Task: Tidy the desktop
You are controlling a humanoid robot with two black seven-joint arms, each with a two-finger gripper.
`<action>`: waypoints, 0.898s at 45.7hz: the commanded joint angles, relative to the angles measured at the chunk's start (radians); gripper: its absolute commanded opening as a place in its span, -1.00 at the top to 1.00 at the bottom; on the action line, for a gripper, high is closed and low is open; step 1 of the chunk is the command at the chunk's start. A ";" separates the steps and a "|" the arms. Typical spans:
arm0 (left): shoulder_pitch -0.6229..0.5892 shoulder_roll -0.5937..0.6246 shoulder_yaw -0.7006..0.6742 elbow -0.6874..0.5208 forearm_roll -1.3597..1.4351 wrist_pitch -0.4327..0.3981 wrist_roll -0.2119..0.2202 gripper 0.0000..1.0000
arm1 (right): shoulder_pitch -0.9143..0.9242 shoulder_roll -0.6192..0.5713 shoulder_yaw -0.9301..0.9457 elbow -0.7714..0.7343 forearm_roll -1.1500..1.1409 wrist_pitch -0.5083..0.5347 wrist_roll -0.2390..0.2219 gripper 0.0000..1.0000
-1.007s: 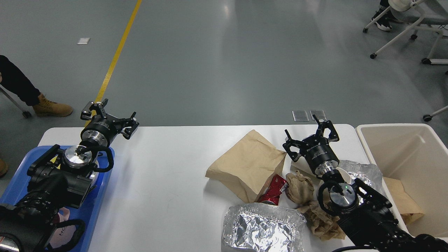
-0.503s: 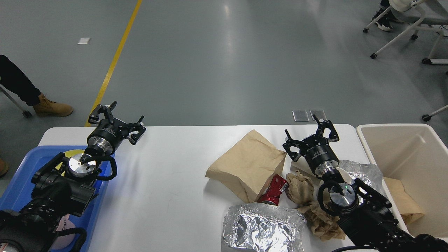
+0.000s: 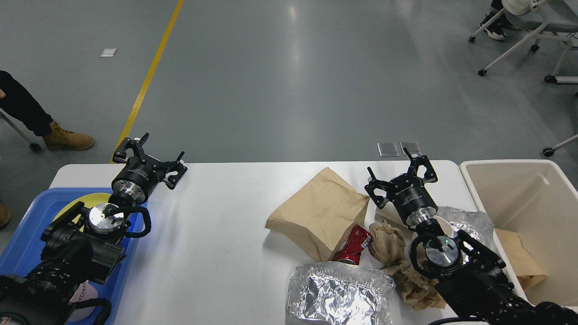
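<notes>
Centrally, the desktop [image 3: 216, 216] shows a broad bare white band between my two arms, open from its far edge to the near edge of the view. My left gripper [image 3: 149, 158] hangs over the far left corner of the desktop, fingers spread wide and holding nothing; beneath its arm lies a blue tray [image 3: 25, 234] carrying a yellow plate [image 3: 83, 201]. My right gripper [image 3: 402, 176] hovers near the far edge, likewise spread wide and empty, just beyond a cluster of litter: a brown paper bag [image 3: 323, 210], a red can [image 3: 354, 246], crumpled brown paper [image 3: 388, 241], a foil container [image 3: 338, 295] at the near edge, and a second foil piece [image 3: 469, 223] beside my wrist. A beige bin [image 3: 524, 180] stands against the right end of the desktop, with brown paper lying inside it. Beyond the desktop stretches grey floor with a yellow line [image 3: 149, 76], a person's tan boot [image 3: 67, 140] at left and wheeled chair legs [image 3: 515, 43] at upper right. Compared with a second ago, my left gripper has shifted rightward, uncovering more of the yellow plate; my right gripper and the litter are unchanged.
</notes>
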 commanded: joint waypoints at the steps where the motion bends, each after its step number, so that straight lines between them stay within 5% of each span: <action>1: 0.000 0.000 0.000 0.000 -0.001 0.000 0.000 -0.92 | 0.000 0.000 0.000 -0.001 0.000 0.000 0.000 -1.00; 41: 0.000 0.000 -0.004 0.000 -0.001 -0.002 0.000 -0.92 | 0.000 0.000 0.000 0.000 0.000 0.000 0.000 -1.00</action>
